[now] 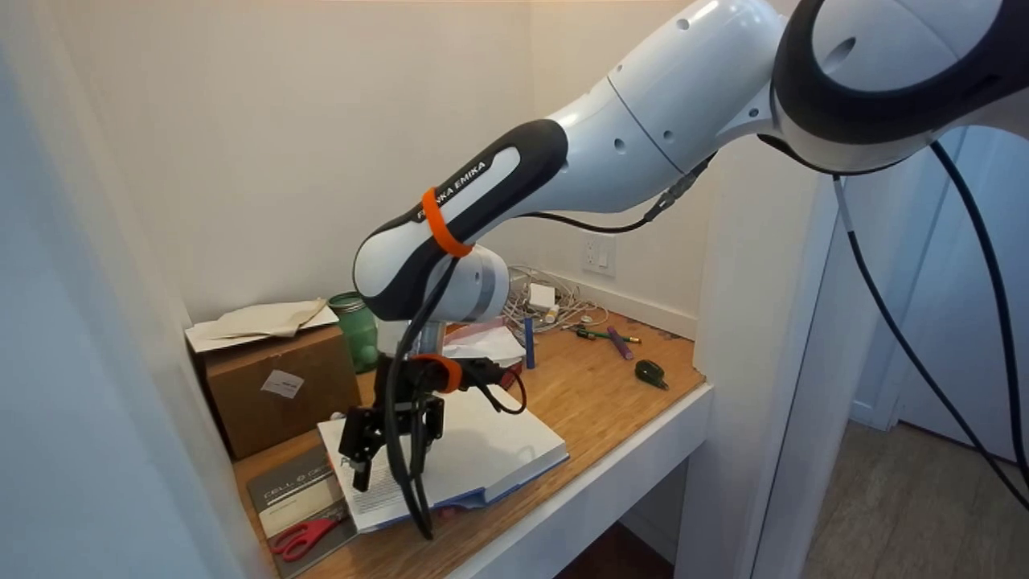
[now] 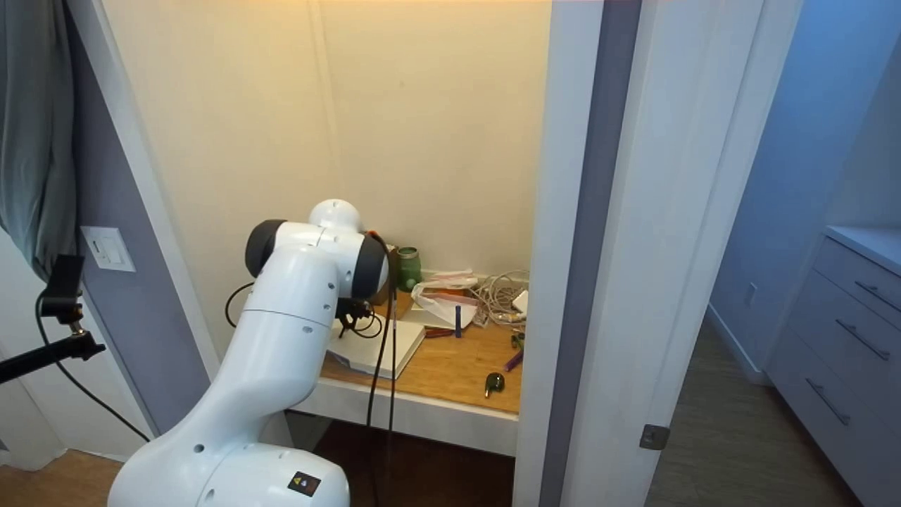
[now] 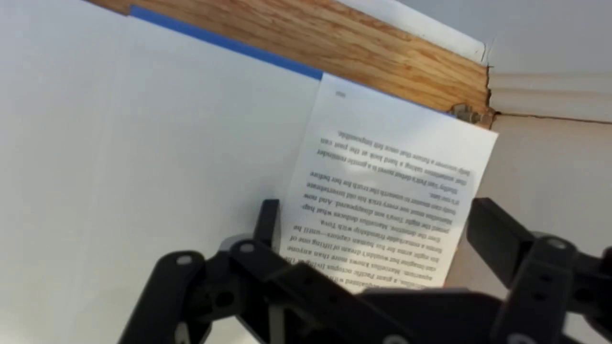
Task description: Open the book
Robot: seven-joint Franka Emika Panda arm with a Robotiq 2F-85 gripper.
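The book (image 1: 498, 442) lies open on the wooden desk, white pages up, its blue cover showing along the edges. It also shows in an exterior view (image 2: 394, 345), partly behind the arm. In the wrist view the book (image 3: 191, 119) has blank white pages at left and a narrow strip of printed text (image 3: 377, 191) at right. My gripper (image 3: 375, 210) is open, with its fingers on either side of this printed strip. In an exterior view the gripper (image 1: 390, 470) is low over the book's left part, partly behind cables. Whether a fingertip touches the page I cannot tell.
A grey booklet (image 1: 297, 482) and red scissors (image 1: 301, 539) lie left of the book. A cardboard box (image 1: 281, 410) with papers and a green jar (image 1: 355, 334) stand behind. Tangled cables (image 1: 575, 305), a blue marker (image 1: 529, 342) and a tape dispenser (image 1: 649, 373) are at right.
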